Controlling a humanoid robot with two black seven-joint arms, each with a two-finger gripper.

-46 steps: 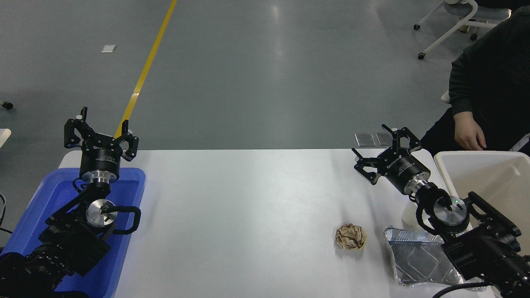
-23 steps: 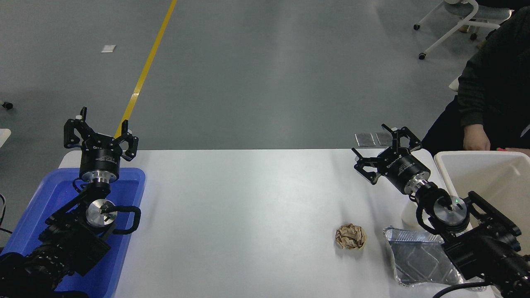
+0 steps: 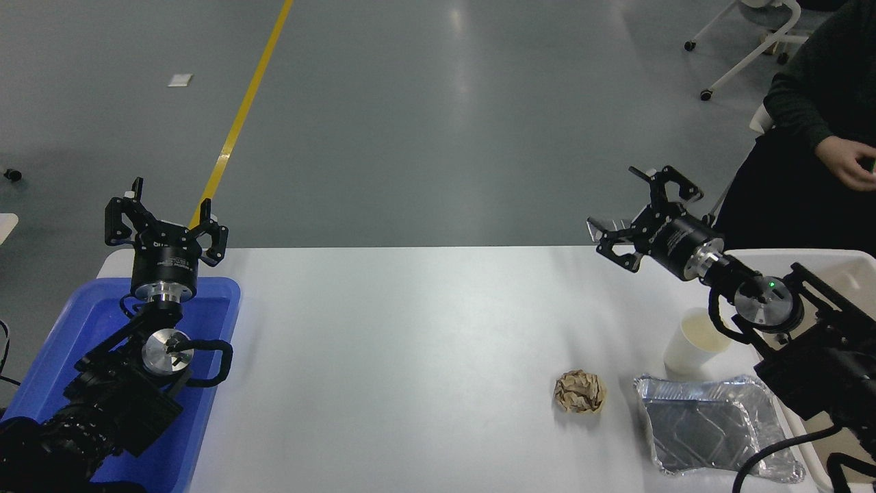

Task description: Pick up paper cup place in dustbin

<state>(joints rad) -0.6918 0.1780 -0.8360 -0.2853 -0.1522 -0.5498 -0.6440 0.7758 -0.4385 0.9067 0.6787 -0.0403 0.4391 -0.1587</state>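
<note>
The white paper cup (image 3: 692,340) stands upright on the table at the right, its cream inside showing, just behind the foil tray. The beige dustbin (image 3: 859,266) sits at the right edge, mostly hidden behind my right arm. My right gripper (image 3: 638,211) is open and empty, raised above the table's far edge, up and to the left of the cup. My left gripper (image 3: 166,220) is open and empty, parked over the far end of the blue tray.
A crumpled brown paper ball (image 3: 580,392) lies left of a silver foil tray (image 3: 712,424). A blue plastic tray (image 3: 102,322) sits at the left under my left arm. A person in dark clothes sits at the top right, hand (image 3: 848,159) raised.
My right arm has lifted and swung up and to the right, uncovering the cup. The person's hand has pulled back from the dustbin's rim to the upper right.
</note>
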